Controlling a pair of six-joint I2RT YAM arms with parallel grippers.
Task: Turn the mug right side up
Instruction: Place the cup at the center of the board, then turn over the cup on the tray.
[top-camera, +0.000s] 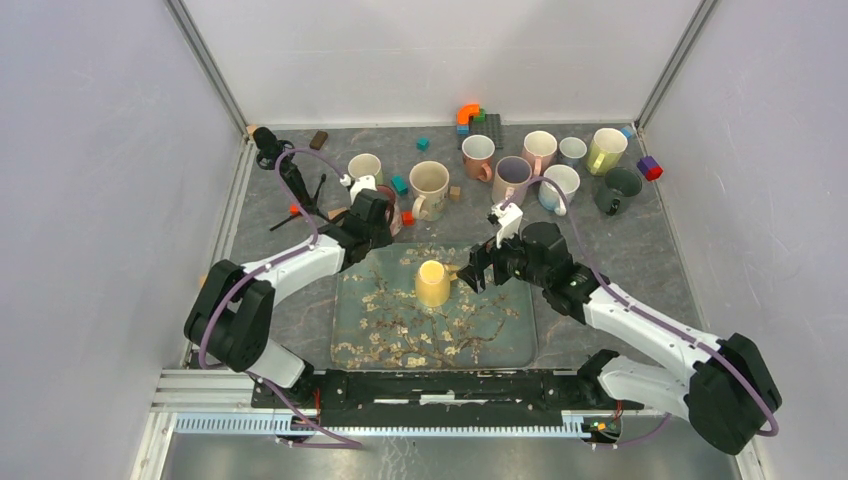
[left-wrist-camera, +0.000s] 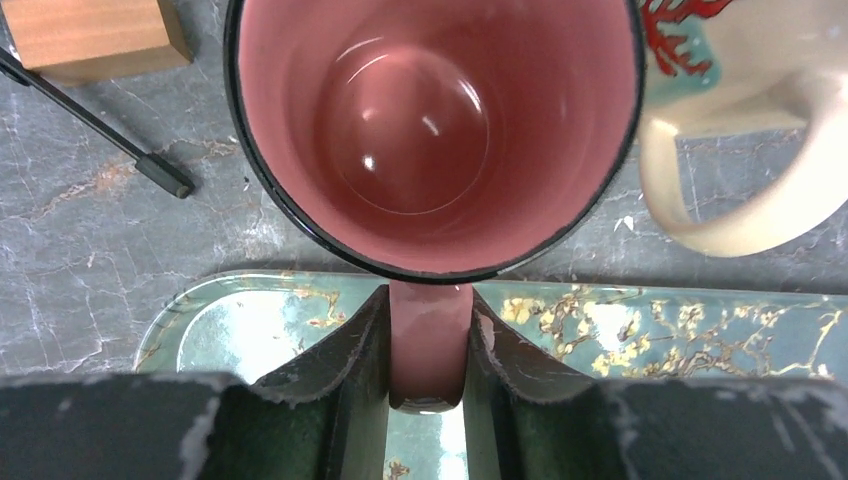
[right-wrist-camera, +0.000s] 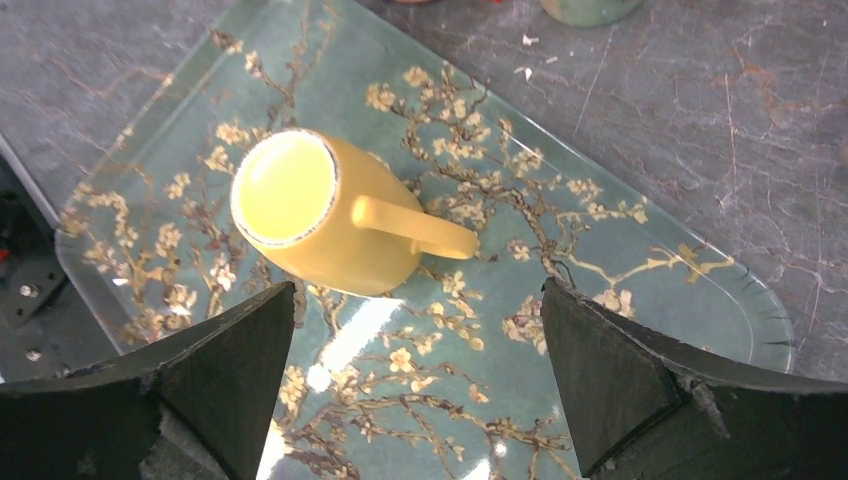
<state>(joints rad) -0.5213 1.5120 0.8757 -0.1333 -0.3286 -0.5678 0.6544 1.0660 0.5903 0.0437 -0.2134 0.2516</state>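
We find the yellow mug (top-camera: 432, 283) upside down on the tray (top-camera: 500, 340). Its rim is down on the blossom pattern and its flat base faces up. It stands in the far half of the tray, roughly mid-width. The wrist view shows its handle (right-wrist-camera: 420, 228) pointing to the side where the right gripper (top-camera: 478, 272) waits.

We note the right gripper's fingers (right-wrist-camera: 610, 370) spread wide and holding nothing. It hangs above the tray just beside the mug, apart from it. The mug's handle lies in the gap between the two fingers as seen from the wrist.

The left gripper (left-wrist-camera: 428, 370) is at the far left corner of the tray. Its fingers (left-wrist-camera: 355, 350) are pressed in on the handle (left-wrist-camera: 428, 320) of a pink mug (left-wrist-camera: 410, 130), one on each side. We see no gap between pads and handle. The pink mug is tilted, its mouth open to the camera and its inside bare. It is just past the tray's far edge, with its handle reaching back over the tray.

A cream mug (left-wrist-camera: 760, 130) with a red pattern stands just beside the pink one, and we cannot tell whether they touch. A wooden block (left-wrist-camera: 95, 35) and a thin black rod (left-wrist-camera: 100, 130) lie on the table to the other side. More mugs (top-camera: 513, 175) stand upright along the back of the table, well apart from the tray.
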